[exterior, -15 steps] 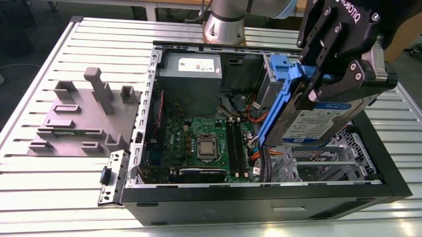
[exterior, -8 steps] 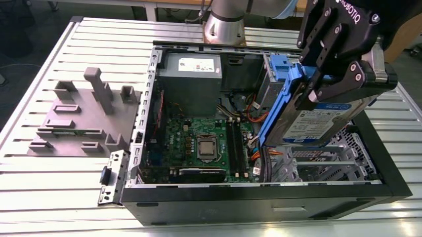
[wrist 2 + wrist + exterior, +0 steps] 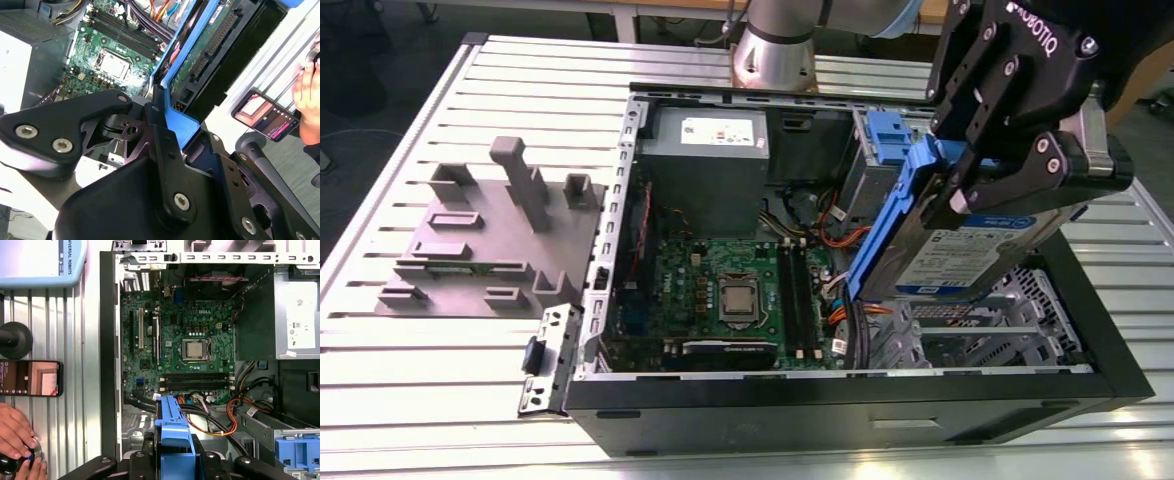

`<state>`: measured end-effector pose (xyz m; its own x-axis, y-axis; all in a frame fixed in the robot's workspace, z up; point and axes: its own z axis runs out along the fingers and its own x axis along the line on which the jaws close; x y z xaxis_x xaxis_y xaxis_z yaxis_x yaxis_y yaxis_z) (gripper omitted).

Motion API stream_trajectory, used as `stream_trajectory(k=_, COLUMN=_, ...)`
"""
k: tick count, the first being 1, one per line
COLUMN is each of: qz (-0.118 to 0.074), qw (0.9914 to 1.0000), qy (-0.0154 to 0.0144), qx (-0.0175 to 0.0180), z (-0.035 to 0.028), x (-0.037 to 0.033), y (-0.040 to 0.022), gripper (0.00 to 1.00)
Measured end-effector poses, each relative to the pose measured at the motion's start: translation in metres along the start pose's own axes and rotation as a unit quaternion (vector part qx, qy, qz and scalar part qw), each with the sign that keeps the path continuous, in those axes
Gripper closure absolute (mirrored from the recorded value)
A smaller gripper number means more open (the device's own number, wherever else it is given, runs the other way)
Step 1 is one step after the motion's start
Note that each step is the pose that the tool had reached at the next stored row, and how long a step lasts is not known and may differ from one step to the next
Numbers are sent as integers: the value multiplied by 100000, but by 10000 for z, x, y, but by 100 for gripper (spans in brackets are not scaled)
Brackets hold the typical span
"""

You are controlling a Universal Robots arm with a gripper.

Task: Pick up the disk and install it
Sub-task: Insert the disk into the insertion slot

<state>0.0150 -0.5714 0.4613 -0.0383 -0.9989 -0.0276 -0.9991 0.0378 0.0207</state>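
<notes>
Black gripper (image 3: 991, 195) pinches the disk (image 3: 971, 255) tight by its blue frame. The disk hangs tilted above the open computer case (image 3: 854, 412), over the metal cage (image 3: 1007, 320) by the case's side wall. Orange wires (image 3: 834, 225) crowd close beside it. Above the green board (image 3: 720, 285) in the case's middle there is free room. The arm leans down over the case.

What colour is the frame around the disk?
Bright blue, best seen around the disk in the exterior view.

We see a matte black angular gripper (image 3: 983, 185) with jointed links, silver screw heads and white lettering, on a silver-grey cylindrical arm (image 3: 774, 45) capped pale blue.
</notes>
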Motion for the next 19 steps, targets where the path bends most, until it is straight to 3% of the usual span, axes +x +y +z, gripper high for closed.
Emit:
stream_trajectory(k=9, qz=1, qw=100000, qy=5, qx=-1, z=17, x=7, y=-138, gripper=63)
stream_trajectory(k=19, qz=-80, qw=100000, qy=6, qx=-3, z=55, x=15, y=-232, gripper=63)
